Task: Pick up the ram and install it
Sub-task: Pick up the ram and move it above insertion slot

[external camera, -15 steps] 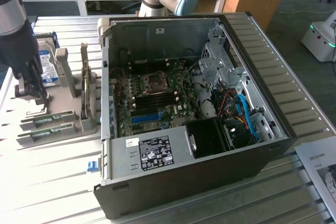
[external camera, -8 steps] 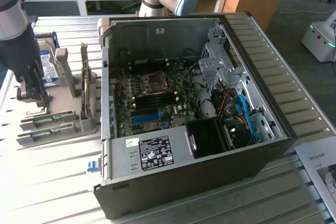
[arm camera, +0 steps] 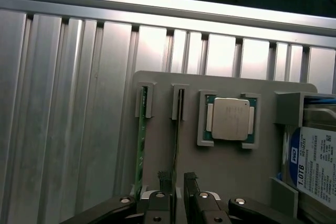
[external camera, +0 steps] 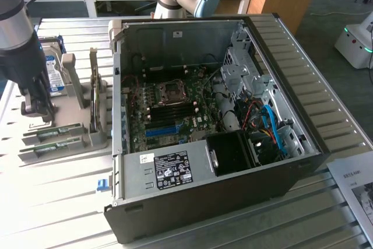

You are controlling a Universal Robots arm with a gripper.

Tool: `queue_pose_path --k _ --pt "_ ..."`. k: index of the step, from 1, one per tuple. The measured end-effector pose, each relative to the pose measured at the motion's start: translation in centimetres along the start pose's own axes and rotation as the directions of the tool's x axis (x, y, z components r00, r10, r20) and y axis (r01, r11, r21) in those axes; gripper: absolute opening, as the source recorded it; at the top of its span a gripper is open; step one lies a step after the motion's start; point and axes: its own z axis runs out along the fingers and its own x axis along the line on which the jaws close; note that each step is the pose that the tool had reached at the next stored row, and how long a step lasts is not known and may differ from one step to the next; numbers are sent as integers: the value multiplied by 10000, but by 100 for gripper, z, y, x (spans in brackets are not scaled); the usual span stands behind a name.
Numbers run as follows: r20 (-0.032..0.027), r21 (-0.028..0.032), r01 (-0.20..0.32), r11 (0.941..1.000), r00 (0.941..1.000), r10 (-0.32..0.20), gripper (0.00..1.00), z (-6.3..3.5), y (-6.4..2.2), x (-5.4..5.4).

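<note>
Green circuit board, thin and stiff: the ram [arm camera: 179, 129] stands on edge in a grey holder [arm camera: 231, 171] at the exterior view's left, beside a twin stick [arm camera: 140, 150]. The open end effector [arm camera: 177, 181] straddles its line. It is likely light and brittle, so grip the flat faces. The wrist view reveals a processor [arm camera: 230, 118]; the exterior view, the open computer case [external camera: 169, 39].

The claw [arm camera: 177, 178] is open and lined up with the ram [arm camera: 179, 124], which stands edge-on in its slot. A processor [arm camera: 230, 119] sits nearby.

one ram [arm camera: 178, 124], one twin stick [arm camera: 139, 150], one processor [arm camera: 230, 118], seemingly one hard drive [arm camera: 316, 162]
</note>
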Motion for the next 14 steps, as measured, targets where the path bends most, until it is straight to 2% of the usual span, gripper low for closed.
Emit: queue_pose_path --k 14 --pt "-1 -2 -2 10000 10000 2 24 108 -3 3"
